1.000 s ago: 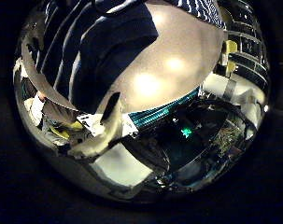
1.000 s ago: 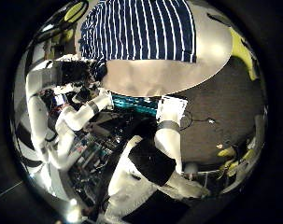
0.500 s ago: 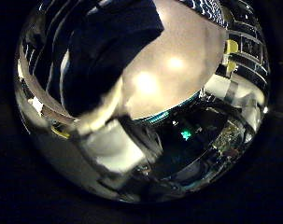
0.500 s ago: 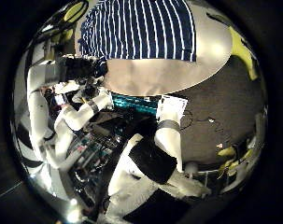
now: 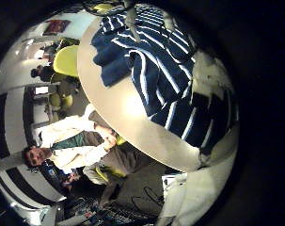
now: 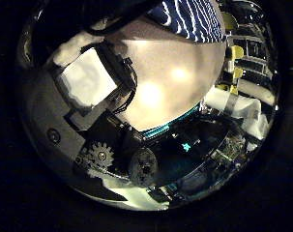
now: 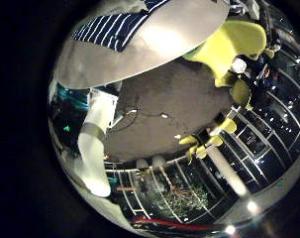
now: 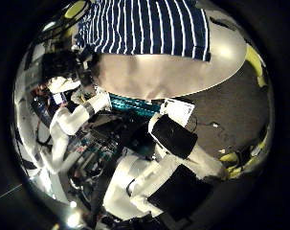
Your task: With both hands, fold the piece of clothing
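Note:
A striped garment (image 5: 151, 66) lies on a round table (image 5: 133, 127), bunched into folds in the left little finger side palm view. In the right thumb side palm view the garment (image 8: 145, 27) lies spread flat on the table (image 8: 164, 72), and the left hand (image 8: 64, 65) is at the garment's edge. The right little finger side palm view shows a corner of the garment (image 7: 115, 28).
The table's rim (image 7: 140, 64) drops to a dark floor (image 7: 169, 109). Several chairs (image 7: 229, 45) stand beside the table. An arm (image 8: 168, 158) reaches across the right thumb side palm view.
The left thumb side palm view has shifted only slightly. The garment that filled much of it now shows only at its edge, and the hand's own parts fill it. The right thumb side view has shifted slightly.

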Tool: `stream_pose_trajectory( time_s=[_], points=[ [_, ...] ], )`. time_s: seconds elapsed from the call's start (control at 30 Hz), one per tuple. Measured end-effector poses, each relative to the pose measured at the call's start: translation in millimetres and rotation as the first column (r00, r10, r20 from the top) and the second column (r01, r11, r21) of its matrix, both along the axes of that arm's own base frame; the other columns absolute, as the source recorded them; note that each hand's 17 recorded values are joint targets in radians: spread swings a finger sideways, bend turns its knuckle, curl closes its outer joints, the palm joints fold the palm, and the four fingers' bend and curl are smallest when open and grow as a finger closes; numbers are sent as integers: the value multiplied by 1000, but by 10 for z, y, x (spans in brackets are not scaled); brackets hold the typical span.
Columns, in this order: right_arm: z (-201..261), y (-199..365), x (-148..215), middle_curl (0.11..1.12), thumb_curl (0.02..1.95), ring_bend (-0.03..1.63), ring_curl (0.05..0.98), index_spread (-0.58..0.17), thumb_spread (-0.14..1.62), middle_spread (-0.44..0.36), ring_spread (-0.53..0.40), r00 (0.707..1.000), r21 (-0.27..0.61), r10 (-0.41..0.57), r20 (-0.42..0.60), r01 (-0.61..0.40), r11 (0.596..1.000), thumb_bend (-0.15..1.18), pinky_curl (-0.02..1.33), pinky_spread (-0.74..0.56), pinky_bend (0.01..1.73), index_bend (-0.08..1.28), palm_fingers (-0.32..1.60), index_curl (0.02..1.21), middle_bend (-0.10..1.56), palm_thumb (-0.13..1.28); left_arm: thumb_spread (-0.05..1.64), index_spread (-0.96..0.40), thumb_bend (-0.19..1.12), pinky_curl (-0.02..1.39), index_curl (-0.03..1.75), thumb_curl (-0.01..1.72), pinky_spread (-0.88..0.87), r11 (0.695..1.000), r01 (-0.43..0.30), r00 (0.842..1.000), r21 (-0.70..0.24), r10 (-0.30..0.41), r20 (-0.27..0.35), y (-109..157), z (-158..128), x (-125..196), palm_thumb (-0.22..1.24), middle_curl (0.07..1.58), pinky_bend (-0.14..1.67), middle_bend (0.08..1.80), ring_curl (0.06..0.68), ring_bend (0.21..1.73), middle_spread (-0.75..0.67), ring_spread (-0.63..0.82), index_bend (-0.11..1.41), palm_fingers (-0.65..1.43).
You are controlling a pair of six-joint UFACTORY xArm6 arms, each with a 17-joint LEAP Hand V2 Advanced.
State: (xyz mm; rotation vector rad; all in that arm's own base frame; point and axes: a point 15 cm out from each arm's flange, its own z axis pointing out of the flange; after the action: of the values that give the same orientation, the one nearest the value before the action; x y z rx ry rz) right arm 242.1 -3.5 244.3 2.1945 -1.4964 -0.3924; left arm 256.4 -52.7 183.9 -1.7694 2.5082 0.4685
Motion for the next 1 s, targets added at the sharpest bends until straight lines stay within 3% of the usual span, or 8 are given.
stream_pose_trajectory(
  time_s=[0.2,0.37,0.5,0.8,0.9,1.0],
  points=[
    [-437,124,99,438,314,880,303,-303,1133,-117,-184,997,-8,13,80,-12,1000,-22,174,130,653,163,340,277,473,562,1034,-581,-16,601,1065,471,-603,1000,2,1000,5,-2,-8,1,88,23,825,989,1234,870,509,1322,-552,-471,357,1069],
    [-697,268,27,445,323,885,317,-257,1091,-119,-194,998,-50,40,50,-37,998,-24,183,102,707,158,263,280,466,561,1037,-619,-19,603,1140,484,-595,1000,8,999,8,-8,-46,1,147,-8,820,1001,1246,870,511,1322,-580,-472,323,1071],
    [-818,291,48,445,325,881,319,-247,1073,-110,-188,999,-67,39,25,-37,997,-24,180,105,717,169,244,288,458,558,1038,-643,-18,599,1198,493,-600,1000,8,999,-3,-8,-45,-29,251,16,818,1008,1248,864,512,1326,-597,-468,288,1075],
    [-915,221,266,458,339,886,330,-246,1054,-118,-197,993,-156,38,110,-21,988,-20,168,78,723,177,272,311,476,588,1039,-678,-18,593,1299,509,-603,1000,9,998,-4,-9,-59,-29,408,27,819,1022,1251,846,510,1322,-626,-467,223,1083],
    [-949,261,347,472,345,919,343,-254,1051,-138,-228,989,-151,33,145,-11,988,-14,164,35,738,182,349,320,506,614,1039,-685,-18,591,1325,513,-604,1000,7,998,-2,-7,-61,-20,451,33,819,1025,1250,840,509,1319,-633,-467,210,1089],
    [-979,292,420,499,360,1049,385,-282,1051,-188,-287,984,-148,21,177,6,989,-13,207,-172,945,134,553,299,534,661,1039,-690,-18,590,1348,517,-604,1000,8,998,2,-8,-63,-1,494,34,818,1029,1247,836,509,1316,-639,-467,198,1093]
  ],
)
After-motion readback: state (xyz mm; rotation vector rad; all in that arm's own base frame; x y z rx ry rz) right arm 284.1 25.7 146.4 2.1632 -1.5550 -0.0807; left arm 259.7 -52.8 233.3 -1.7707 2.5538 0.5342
